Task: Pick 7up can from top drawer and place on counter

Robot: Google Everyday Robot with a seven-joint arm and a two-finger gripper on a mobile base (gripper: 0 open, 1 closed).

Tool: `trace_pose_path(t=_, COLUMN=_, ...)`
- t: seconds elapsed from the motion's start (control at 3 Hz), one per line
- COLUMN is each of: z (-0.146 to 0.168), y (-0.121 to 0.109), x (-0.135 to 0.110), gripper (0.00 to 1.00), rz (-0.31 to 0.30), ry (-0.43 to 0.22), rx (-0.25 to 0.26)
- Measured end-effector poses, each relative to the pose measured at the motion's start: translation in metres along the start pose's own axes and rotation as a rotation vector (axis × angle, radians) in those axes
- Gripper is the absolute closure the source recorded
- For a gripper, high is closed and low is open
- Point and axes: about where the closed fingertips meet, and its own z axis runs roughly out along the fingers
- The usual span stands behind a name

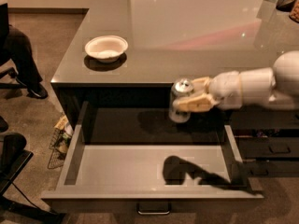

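The 7up can [180,99], silvery with a silver top, is held upright in the air above the open top drawer [140,169], level with the counter's dark front edge. My gripper [192,97] comes in from the right on a white arm and is shut on the can, its tan fingers [195,104] on the can's right side. The counter [187,36] is a large glossy grey top just behind the can. The drawer's light grey floor shows the shadow of the arm and can. Its metal bar handle [153,210] is at the front.
A white bowl [106,47] sits on the counter's left part. Dark narrower drawers with black handles [275,148] are to the right of the open drawer. A wire basket [60,141] and a chair base stand on the carpet at left.
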Motion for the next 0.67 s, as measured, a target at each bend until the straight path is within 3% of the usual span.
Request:
trace_pose_path(t=0.33, z=-0.03, y=-0.028, x=-0.065, gripper=1.0, rz=0.026, ry=-0.02, rx=0.034)
trace_pose_path(t=0.67, z=-0.04, y=-0.072, x=-0.109, gripper=1.0, rz=0.061, ry=-0.041, rx=0.102)
